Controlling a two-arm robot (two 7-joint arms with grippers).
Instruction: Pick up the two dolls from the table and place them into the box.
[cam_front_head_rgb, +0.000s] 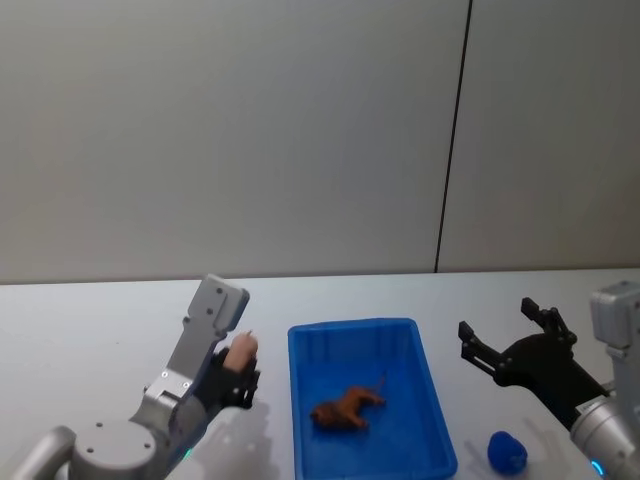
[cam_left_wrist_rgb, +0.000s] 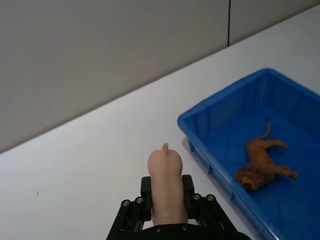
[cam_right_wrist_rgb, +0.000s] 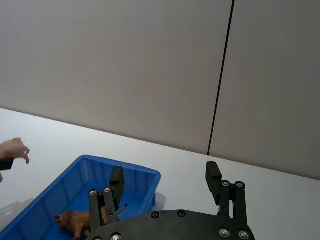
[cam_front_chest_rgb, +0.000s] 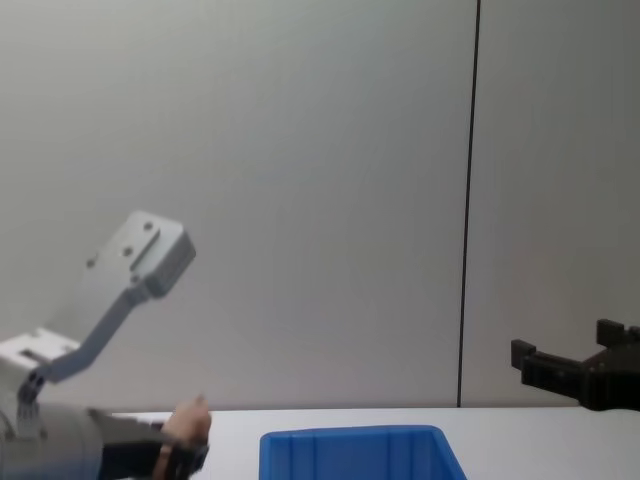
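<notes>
The pink doll (cam_left_wrist_rgb: 165, 175) is held lengthwise between the fingers (cam_left_wrist_rgb: 187, 186) of the left gripper (cam_left_wrist_rgb: 165, 192). The two black pads are pinching one half of it from either side, and its rounded end is sticking out past the fingertips. The left gripper is clamping this doll just to the left of the box (cam_front_head_rgb: 352, 327), outside its wall and over the table (cam_front_head_rgb: 100, 330). Inside the box, a brown doll (cam_front_head_rgb: 345, 408) is lying on its side near the middle of the floor. To the right of the box, the right gripper (cam_front_head_rgb: 497, 320) is hovering with its fingers spread wide and nothing between them. A small blue object (cam_front_head_rgb: 507, 452) is lying on the table near the box's near right corner.
</notes>
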